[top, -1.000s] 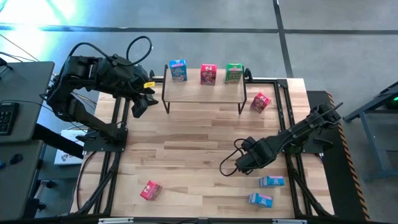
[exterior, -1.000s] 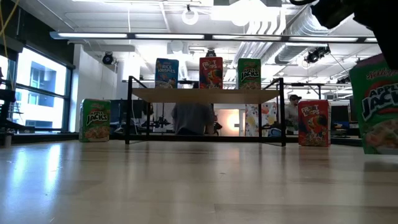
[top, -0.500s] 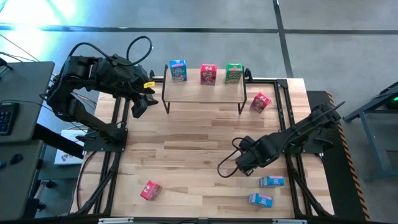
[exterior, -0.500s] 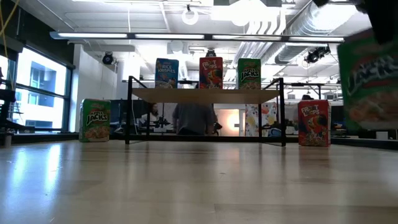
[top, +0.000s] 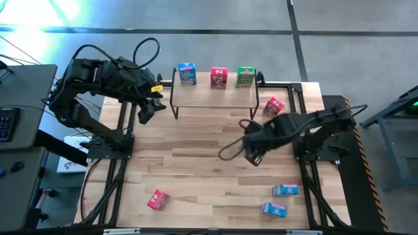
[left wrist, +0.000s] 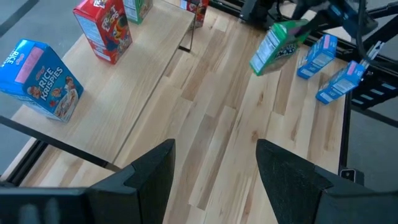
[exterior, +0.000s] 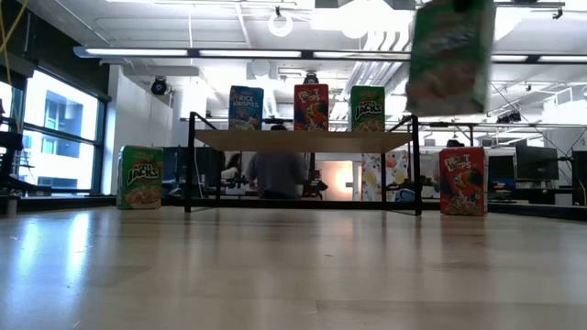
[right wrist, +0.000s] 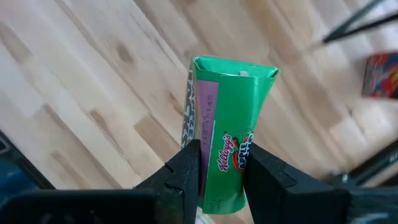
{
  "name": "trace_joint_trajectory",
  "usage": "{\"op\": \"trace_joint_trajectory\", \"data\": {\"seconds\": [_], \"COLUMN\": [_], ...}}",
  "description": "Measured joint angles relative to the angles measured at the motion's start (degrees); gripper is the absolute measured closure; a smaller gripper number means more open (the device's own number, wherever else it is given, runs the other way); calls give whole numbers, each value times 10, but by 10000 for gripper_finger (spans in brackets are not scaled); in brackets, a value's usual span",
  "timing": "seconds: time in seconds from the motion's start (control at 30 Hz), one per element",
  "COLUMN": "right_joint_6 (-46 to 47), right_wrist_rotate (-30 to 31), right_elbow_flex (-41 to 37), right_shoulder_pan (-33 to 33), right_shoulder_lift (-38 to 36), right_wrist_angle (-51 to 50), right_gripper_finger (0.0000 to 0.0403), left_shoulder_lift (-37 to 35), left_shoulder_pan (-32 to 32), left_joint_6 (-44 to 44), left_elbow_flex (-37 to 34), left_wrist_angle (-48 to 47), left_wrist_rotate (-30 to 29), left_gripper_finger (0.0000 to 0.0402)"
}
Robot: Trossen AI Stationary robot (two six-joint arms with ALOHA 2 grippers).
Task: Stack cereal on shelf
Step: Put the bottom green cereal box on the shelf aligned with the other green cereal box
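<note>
My right gripper (top: 253, 151) hangs over the middle of the table, in front of the shelf (top: 214, 99), shut on a green cereal box (right wrist: 229, 118). That box floats high at the right in the low view (exterior: 451, 57) and shows in the left wrist view (left wrist: 277, 46). On the shelf stand a blue box (top: 187, 74), a pink-red box (top: 219, 78) and a green box (top: 245, 76), each on its base. My left gripper (left wrist: 214, 180) waits open above the table's far left corner, touching nothing. My right gripper pinches the green box between its two fingers (right wrist: 186, 177) at the box's upper end (right wrist: 221, 186), on two opposite faces. The fingers come from above, pointing down. The box hangs below them, slightly tilted, well clear of the table.
A pink-red box (top: 273, 106) stands right of the shelf and another (top: 158, 200) stands near the front left. Two blue boxes (top: 285, 190) (top: 273, 209) stand at the front right. A green box (exterior: 139, 177) stands left of the shelf. A person sits beyond the table.
My right gripper has risen and moved from the table's front right toward the shelf, rolling its wrist. The green box, which stood low near the table, is now lifted well clear and carried along with it.
</note>
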Motion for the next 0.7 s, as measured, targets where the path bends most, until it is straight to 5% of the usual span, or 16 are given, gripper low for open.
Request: {"op": "trace_joint_trajectory", "data": {"seconds": [0.7], "right_joint_6": [-329], "right_wrist_rotate": [-6], "right_elbow_flex": [126], "right_shoulder_pan": [-214], "right_shoulder_lift": [0], "right_wrist_angle": [0], "right_gripper_finger": [306], "left_shoulder_lift": [0], "left_shoulder_pan": [0], "left_joint_6": [0], "left_elbow_flex": [0], "left_wrist_angle": [38], "left_wrist_rotate": [0], "left_gripper_finger": [186]}}
